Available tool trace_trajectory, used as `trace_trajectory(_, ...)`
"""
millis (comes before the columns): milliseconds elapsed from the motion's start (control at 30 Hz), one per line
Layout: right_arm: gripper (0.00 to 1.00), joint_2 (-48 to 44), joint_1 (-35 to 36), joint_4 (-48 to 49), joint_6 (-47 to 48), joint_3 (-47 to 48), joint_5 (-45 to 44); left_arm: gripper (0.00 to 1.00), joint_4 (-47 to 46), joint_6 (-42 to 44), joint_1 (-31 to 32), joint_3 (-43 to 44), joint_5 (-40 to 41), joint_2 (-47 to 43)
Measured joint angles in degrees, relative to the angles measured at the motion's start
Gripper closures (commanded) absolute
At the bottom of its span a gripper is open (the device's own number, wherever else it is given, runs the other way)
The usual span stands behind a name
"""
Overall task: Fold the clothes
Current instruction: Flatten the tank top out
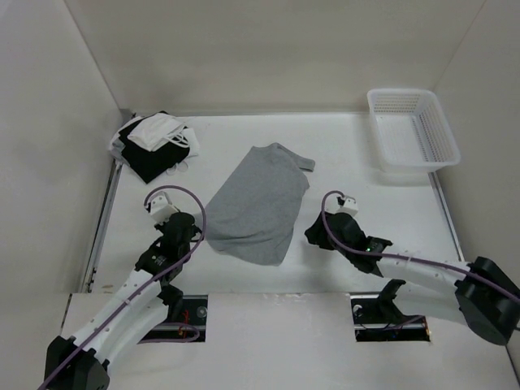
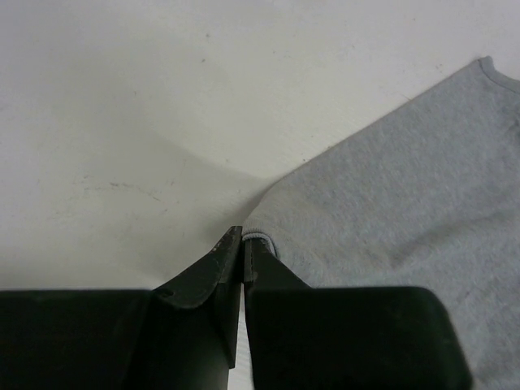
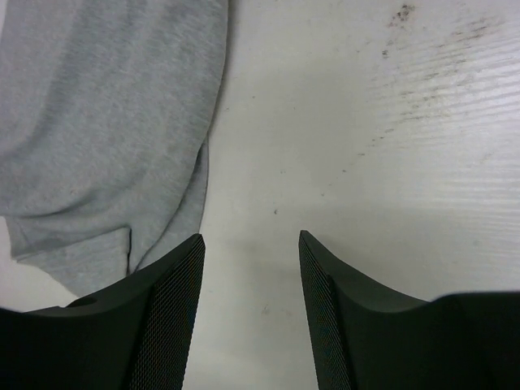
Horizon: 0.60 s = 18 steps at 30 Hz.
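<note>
While tight on grey top (image 1: 256,203), left end effector (image 2: 244,245); right end effector (image 3: 252,240) apart alongside.

**White table and its load**

Flat white table top (image 1: 357,162), its surface scuffed with dark marks. On it lay:
- one light heather-grey short-sleeved knit top (image 1: 260,203), spread near the centre
- one heap of black and white garments (image 1: 154,145), in the far left corner
- one white plastic mesh basket (image 1: 413,130), in the far right corner
</note>
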<state>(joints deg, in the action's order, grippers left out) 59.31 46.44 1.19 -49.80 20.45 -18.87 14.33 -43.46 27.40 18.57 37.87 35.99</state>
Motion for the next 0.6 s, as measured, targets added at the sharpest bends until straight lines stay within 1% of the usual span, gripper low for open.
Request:
trace_trajectory(133,0.46,8.7,-2.21,5.79,0.04,2.23,4.24,0.98,-1.38,-0.76,-1.95,-0.94,-2.71,0.15)
trace_trajectory(200,0.5,14.43,-3.06,9.66,0.04,4.63,6.23,0.98,-2.82,-0.92,-2.6,-0.94,-4.24,0.7)
trace_trajectory(233,0.54,17.2,-3.54,11.37,0.07,5.9,7.21,0.98,-3.67,-0.96,-2.75,-0.94,-4.94,1.18)
trace_trajectory(367,0.87,28.46,-6.75,17.64,0.04,11.69,10.49,0.98,-6.38,-1.07,-3.13,-1.22,-6.91,2.99)
trace_trajectory(433,0.97,33.29,-8.66,20.06,0.09,14.78,11.28,0.98,-7.65,-1.11,-3.39,-1.77,-7.67,3.56)
trace_trajectory(467,1.0,35.5,-9.7,20.87,0.28,16.7,11.45,0.98,-8.0,-1.11,-3.52,-1.88,-7.96,4.02)
trace_trajectory(533,1.0,38.25,-11.34,22.03,0.85,20.55,11.87,0.98,-8.83,-1.09,-4.09,-1.88,-8.66,4.94)
trace_trajectory(600,1.0,38.29,-12.28,22.38,1.81,23.28,12.07,0.98,-9.31,-1.09,-5.01,-1.79,-9.46,5.57)
